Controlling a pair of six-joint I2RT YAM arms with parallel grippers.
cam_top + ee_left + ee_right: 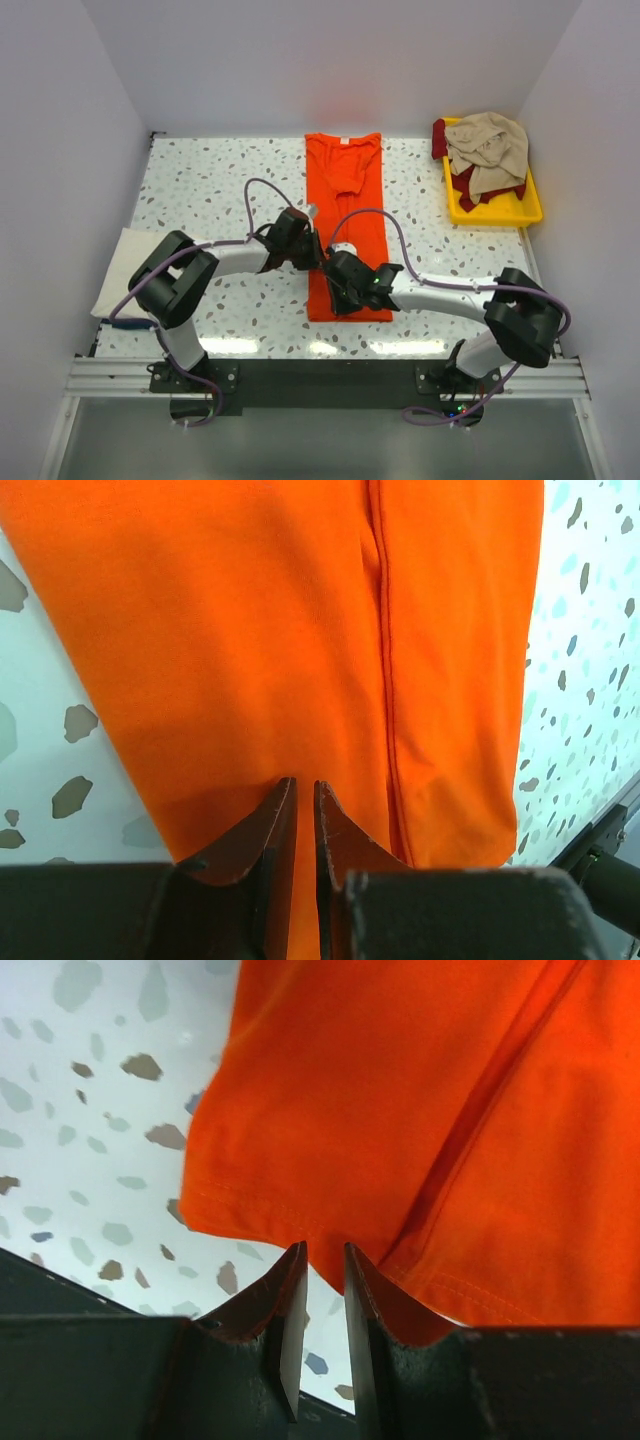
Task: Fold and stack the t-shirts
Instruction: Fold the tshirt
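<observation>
Two arms work over an orange shirt [345, 200] on a speckled table [220, 180]. The shirt lies near the table's middle, folded lengthwise into a narrow strip. Its collar and small white tag [345, 141] point to the far wall and its hem to the arms' bases.

The left gripper [308, 245] sits at the strip's left edge, about halfway down. In its wrist view the fingers [270, 825] are drawn in to a thin slit with orange cloth filling the gap, but the jaws are shut just above the shirt. A stitched line [385, 630] runs down the cloth just right of them.

The right gripper [338, 275] is lower on the strip, nearer the hem, close beside the left one. Its fingers [275, 1290] are also narrowed to a slit. The hem shows between their tips, but the jaws do not have hold of the shirt. Deeper in the slit, only table shows.

At the far right corner sits a yellow tray [497, 213]. It holds a loose heap of two garments. A crumpled beige shirt [490, 145] lies on top and covers most of the tray. A red shirt [440, 138] lies under it, spilling over the tray's left rim and showing again below the beige. The tray's near end is bare yellow.

A flat white cloth [120, 270] lies at the table's left edge, beside the left arm's elbow and well apart from the orange shirt.
</observation>
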